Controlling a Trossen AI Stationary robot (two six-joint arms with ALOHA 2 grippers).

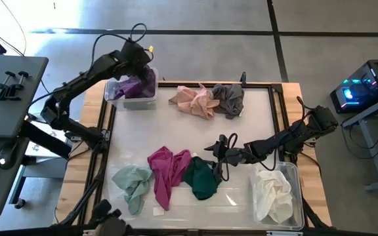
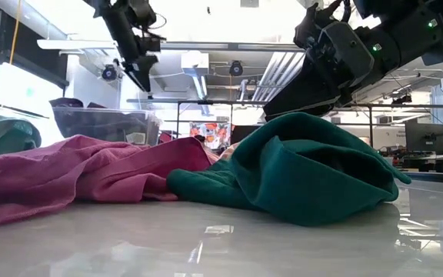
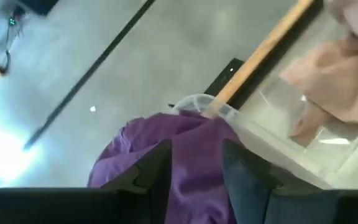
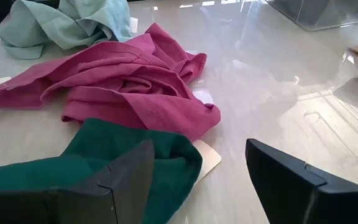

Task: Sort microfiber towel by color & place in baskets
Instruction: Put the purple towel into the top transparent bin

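Note:
The small basket [image 1: 118, 99] stands at the table's far left with a purple towel [image 1: 140, 85] heaped in it. My left gripper [image 1: 142, 64] hangs open just above that towel [image 3: 166, 134]; in the low view nothing hangs from its fingers [image 2: 143, 81]. The larger basket [image 1: 298, 172] at the near right holds a cream towel [image 1: 272, 194]. My right gripper [image 1: 216, 157] is open and low over the far edge of the dark green towel [image 4: 73, 155]. One finger is above the cloth, the other above bare table. A magenta towel [image 1: 167, 172] lies beside the green one. My right gripper comes at the dark green towel's far edge [image 4: 179, 155] slanting down from the table's right. The towel lies crumpled on the table. Whether the finger over the cloth touches it I cannot tell.
A pale green towel [image 1: 133, 185] lies near the table's near left corner. A pink towel [image 1: 192, 99] and a grey towel [image 1: 229, 98] rest side by side at the far edge. Bare table shows in the middle. A raised rail frames the table.

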